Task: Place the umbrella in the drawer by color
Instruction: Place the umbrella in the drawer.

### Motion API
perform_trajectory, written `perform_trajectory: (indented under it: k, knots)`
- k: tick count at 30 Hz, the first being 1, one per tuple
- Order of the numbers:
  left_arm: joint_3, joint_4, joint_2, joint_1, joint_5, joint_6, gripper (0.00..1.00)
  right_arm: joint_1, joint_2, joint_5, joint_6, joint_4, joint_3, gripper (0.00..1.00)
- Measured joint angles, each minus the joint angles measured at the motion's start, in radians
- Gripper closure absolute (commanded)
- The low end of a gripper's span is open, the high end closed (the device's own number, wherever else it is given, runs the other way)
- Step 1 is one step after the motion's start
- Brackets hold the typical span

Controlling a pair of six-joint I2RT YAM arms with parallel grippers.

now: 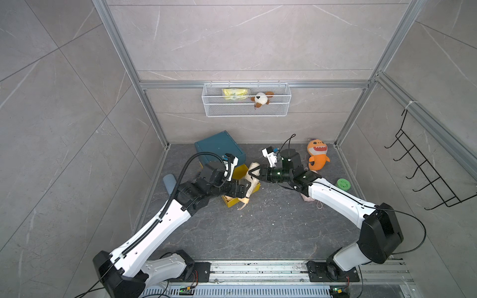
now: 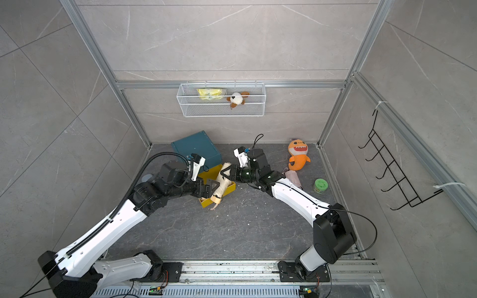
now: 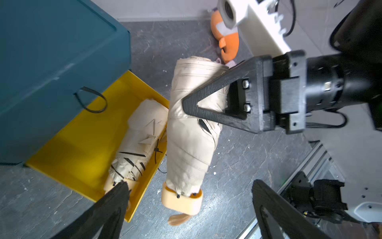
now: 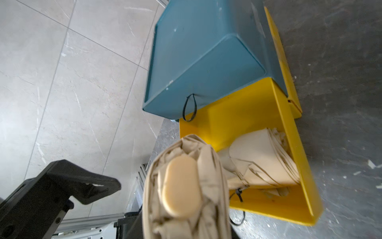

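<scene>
By the worktop's left edge, a pale blue roll (image 1: 169,182), half hidden behind the left arm. Toward the back left, a teal cabinet (image 3: 51,62) with its yellow drawer (image 3: 82,144) pulled out frontward, likely to take cream things; already inside, a stowed umbrella (image 3: 142,140) of that colour.

At the drawer's front, the left gripper (image 2: 213,190): spread wide, touching nothing, probably leaving room.

Next, the held umbrella (image 3: 190,140): cream, rolled tight, creased, with a peach handle and strap at the front end. Hangs tilted along the drawer's right wall, above or just beside it, hard to tell; not yet inside. Pinching its far end, the right gripper (image 2: 224,174), evidently bearing the whole weight.

Further right, a pink bundle (image 2: 293,178) under the right arm, an orange plush (image 2: 298,154) near the back right corner, and a green jar (image 2: 320,186) by the right edge.
</scene>
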Motion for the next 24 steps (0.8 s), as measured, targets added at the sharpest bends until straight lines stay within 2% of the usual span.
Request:
perform_trajectory:
  k: [5,10,18,24]
  knots:
    - [-0.032,-0.003,-0.096,0.061,0.006,-0.045,0.03,0.002,0.042,0.059,0.102,0.196,-0.031,0.78]
    - [-0.101,-0.043,-0.125,0.092,0.019,-0.078,0.02,0.026,0.111,0.141,0.172,0.354,-0.05,0.78]
    - [-0.209,-0.109,-0.196,0.101,0.019,-0.134,0.02,0.117,0.212,0.267,0.208,0.563,-0.064,0.76]
    - [-0.267,-0.109,-0.214,0.101,0.021,-0.161,0.02,0.161,0.264,0.373,0.204,0.627,-0.077,0.76]
